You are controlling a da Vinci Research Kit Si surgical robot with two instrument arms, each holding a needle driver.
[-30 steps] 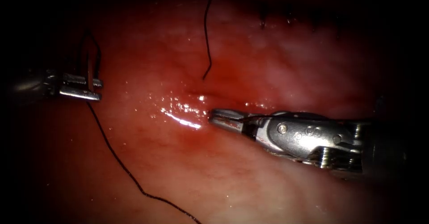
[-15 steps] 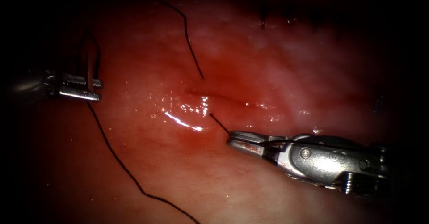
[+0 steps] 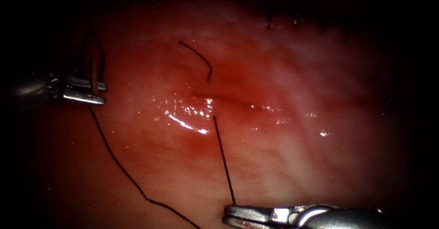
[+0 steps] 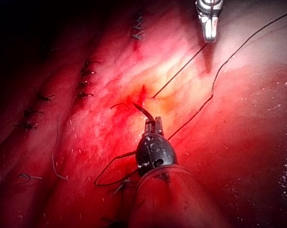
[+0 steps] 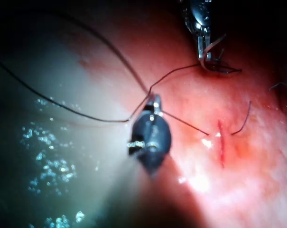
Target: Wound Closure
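The tissue (image 3: 292, 119) is glossy red, paler pink toward its edges, with a darker red cut (image 3: 219, 96). The thread (image 3: 224, 165) is black. Both tools (image 3: 82, 89) (image 3: 238, 213) are silver metal.

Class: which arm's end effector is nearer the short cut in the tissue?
Left, narrowly. The left end effector holds the curved steel needle left of the short dark-red cut; the right end effector grips the thin black thread well below it.

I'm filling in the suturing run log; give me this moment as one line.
left tool: shut on needle, clear of tissue | right tool: shut on thread leaving the cut | thread tail: short
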